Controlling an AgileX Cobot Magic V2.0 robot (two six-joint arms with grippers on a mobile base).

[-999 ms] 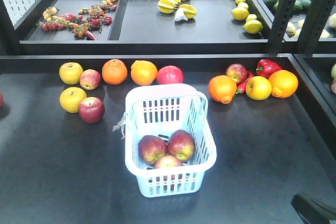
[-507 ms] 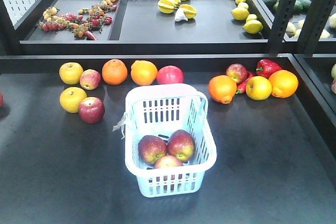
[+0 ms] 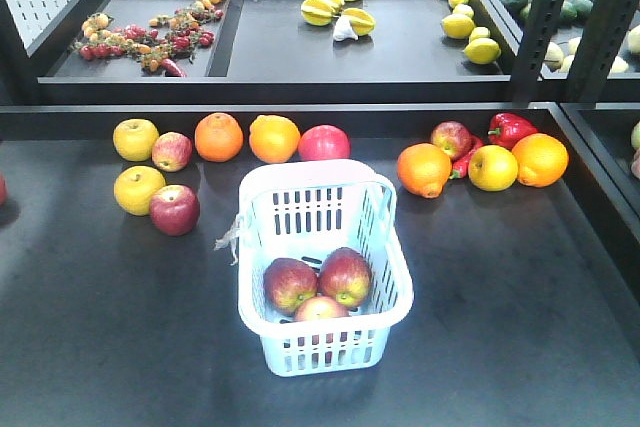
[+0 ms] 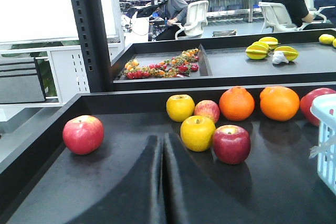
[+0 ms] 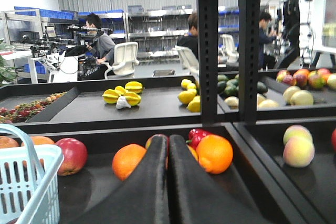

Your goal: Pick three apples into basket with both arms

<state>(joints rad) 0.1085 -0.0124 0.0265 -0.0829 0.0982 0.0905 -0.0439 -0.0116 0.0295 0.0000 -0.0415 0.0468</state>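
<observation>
Lying in the basket [image 3: 325, 202] are three apples [image 3: 318, 287] (task seemingly complete); left hand [image 4: 163, 153] and right hand [image 5: 168, 153] are clenched, empty; the basket could be nudged if either is swung carelessly.

3 apples [image 3: 318, 287] | in basket [image 3: 262, 257] | clustered near end

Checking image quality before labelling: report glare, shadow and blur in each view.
Front view: overhead light throws a pale sheen on the black tabletop; the pale blue-white slotted plastic basket looks washed out. Left wrist view: shut left gripper is soft and dark. Right wrist view: shut right gripper blurred, background aisle bright.
</observation>
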